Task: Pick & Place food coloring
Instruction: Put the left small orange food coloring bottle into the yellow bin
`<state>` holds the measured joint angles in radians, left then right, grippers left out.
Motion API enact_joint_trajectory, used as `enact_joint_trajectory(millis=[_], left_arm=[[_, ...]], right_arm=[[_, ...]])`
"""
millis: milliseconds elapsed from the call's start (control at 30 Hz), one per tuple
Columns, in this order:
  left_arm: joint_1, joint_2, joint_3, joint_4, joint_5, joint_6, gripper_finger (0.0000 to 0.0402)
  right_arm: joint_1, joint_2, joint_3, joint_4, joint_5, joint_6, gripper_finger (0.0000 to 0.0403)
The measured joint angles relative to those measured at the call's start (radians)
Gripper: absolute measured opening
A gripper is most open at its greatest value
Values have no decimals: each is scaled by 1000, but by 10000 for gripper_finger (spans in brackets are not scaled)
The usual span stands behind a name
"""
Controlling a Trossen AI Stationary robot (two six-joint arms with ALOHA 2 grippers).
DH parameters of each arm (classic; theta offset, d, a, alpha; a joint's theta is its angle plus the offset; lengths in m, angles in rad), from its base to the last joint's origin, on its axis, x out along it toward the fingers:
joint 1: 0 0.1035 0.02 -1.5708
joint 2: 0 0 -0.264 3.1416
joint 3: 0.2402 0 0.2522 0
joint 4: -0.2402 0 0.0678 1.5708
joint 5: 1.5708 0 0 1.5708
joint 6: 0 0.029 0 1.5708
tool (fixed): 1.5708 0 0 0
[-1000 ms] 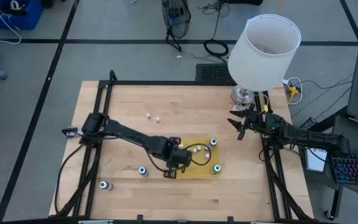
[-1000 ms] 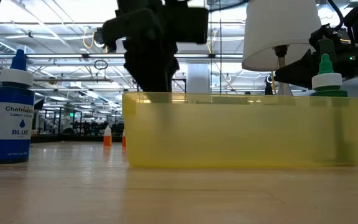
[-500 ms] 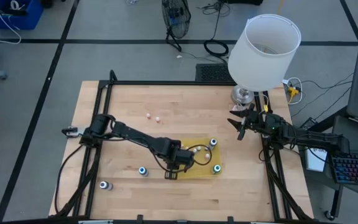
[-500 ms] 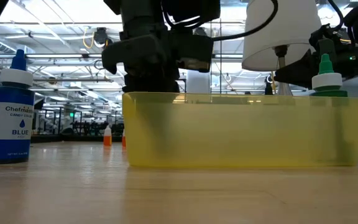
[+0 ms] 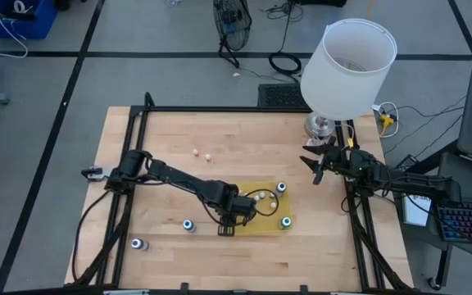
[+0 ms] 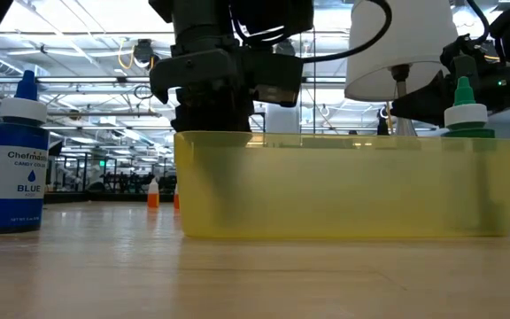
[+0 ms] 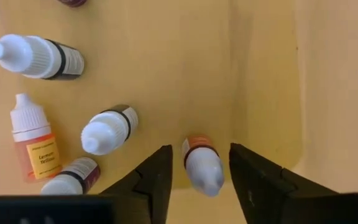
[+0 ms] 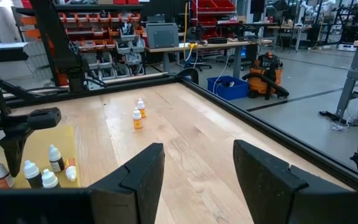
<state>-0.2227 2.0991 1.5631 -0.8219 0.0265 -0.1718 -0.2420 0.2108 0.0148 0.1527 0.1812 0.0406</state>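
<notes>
grey floor with dark lines, white lampshade (image 5: pixel 348 69), floor fan (image 5: pixel 232 18), orange shelving (image 8: pixel 98 28), workbenches

Small dropper bottle (image 7: pixel 202 165), white cap, orange-brown band, standing on tray floor between open fingers of left gripper (image 7: pixel 199 177), untouched by either. Four more whitish droppers just beyond gripper: one w/ yellow label (image 7: pixel 32 138), three dark-banded. Blue bottle (image 6: pixel 14 158) upright on table, well apart from gripper; two orange bottles (image 8: pixel 138 114) far off.
</notes>
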Motion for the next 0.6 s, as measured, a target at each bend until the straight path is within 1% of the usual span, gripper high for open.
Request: enact_joint_trajectory(millis=[200,433,500,600], left_arm=[[18,-39,-1,-33,1,-2,185],[47,-148,-1,-77,-16,39,187],[56,-187,-1,-115,-78,62,187],[80,-236,-1,-202,-245,47,187]], right_arm=[[0,0,0,0,0,0,181],[0,0,0,0,0,0,181],[0,0,0,0,0,0,181],[0,0,0,0,0,0,181]])
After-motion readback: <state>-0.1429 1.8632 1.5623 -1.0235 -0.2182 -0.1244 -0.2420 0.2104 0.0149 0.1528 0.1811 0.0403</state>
